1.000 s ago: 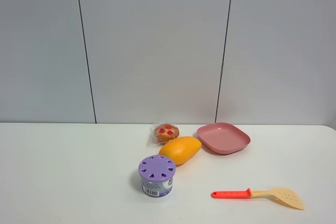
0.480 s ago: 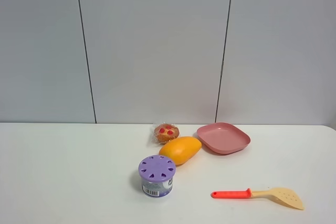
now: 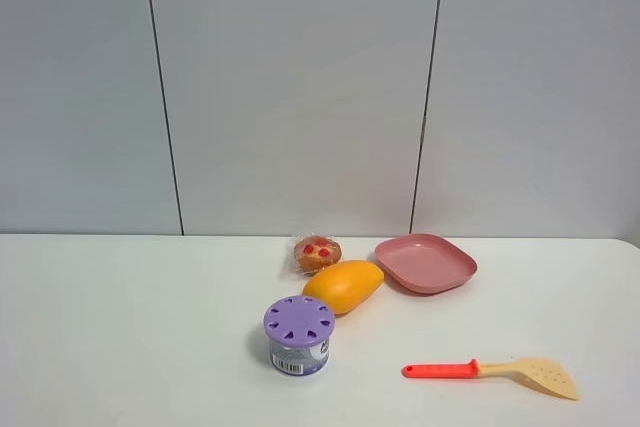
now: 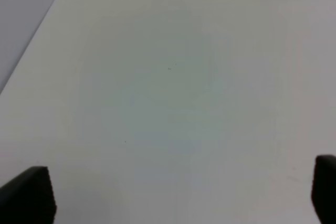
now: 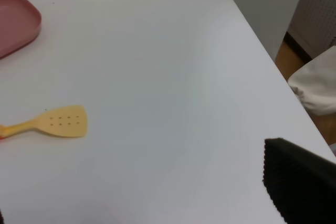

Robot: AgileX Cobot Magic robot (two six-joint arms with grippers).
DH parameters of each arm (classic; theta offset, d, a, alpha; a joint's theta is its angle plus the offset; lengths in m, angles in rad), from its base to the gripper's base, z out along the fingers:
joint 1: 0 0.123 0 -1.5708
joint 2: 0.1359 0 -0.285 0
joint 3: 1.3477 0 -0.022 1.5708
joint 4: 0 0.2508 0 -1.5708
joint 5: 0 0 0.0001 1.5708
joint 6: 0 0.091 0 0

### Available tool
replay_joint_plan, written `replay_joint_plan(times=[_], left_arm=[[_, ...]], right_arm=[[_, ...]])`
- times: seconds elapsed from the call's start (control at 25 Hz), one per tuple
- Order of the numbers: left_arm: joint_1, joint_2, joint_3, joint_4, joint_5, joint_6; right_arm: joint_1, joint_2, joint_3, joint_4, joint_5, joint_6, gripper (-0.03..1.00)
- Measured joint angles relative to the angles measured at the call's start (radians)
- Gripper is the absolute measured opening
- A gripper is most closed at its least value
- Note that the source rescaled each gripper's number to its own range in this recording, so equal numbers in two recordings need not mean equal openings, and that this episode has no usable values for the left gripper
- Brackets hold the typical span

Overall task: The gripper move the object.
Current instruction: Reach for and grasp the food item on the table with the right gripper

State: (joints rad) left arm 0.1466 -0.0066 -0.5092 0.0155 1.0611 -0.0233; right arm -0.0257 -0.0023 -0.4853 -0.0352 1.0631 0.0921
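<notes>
Object: muffin, wrapped, lying untouched at far side of table, just behind mango. End effectors: left gripper, right gripper, jaws spread, nothing held. Step judged: approach not begun. Next: reach past mango required.

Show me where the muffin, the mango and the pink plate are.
muffin (image 3: 318,252): exterior high view, its red-spotted top.
mango (image 3: 344,286): exterior high view, middle of its skin.
pink plate (image 3: 425,261): exterior high view, its bare inside.
</notes>
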Motion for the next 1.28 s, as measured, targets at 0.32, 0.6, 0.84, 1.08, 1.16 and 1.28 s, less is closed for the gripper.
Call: replay_joint_plan(times=[0.32,0.6,0.84,1.08,1.16,1.28], left_arm=[[0.000,0.000,0.000,0.000,0.000,0.000],[-0.002,0.000,0.000,0.000,-0.001,0.000],[-0.002,0.000,0.000,0.000,-0.001,0.000],[-0.002,0.000,0.000,0.000,-0.001,0.000],[-0.002,0.000,0.000,0.000,-0.001,0.000],[-0.002,0.000,0.000,0.000,-0.003,0.000]], right_arm=[[0.049,0.077,-0.047,0.081,-0.132,-0.049,1.00],[0.153,0.459,-0.273,0.304,-0.345,-0.329,1.00],[0.253,0.843,-0.539,0.483,-0.339,-0.599,1.00],[0.408,1.217,-0.810,0.523,-0.208,-0.709,1.00],[0.471,1.325,-0.893,0.499,-0.152,-0.691,1.00],[0.576,1.480,-1.012,0.406,-0.088,-0.632,1.00]])
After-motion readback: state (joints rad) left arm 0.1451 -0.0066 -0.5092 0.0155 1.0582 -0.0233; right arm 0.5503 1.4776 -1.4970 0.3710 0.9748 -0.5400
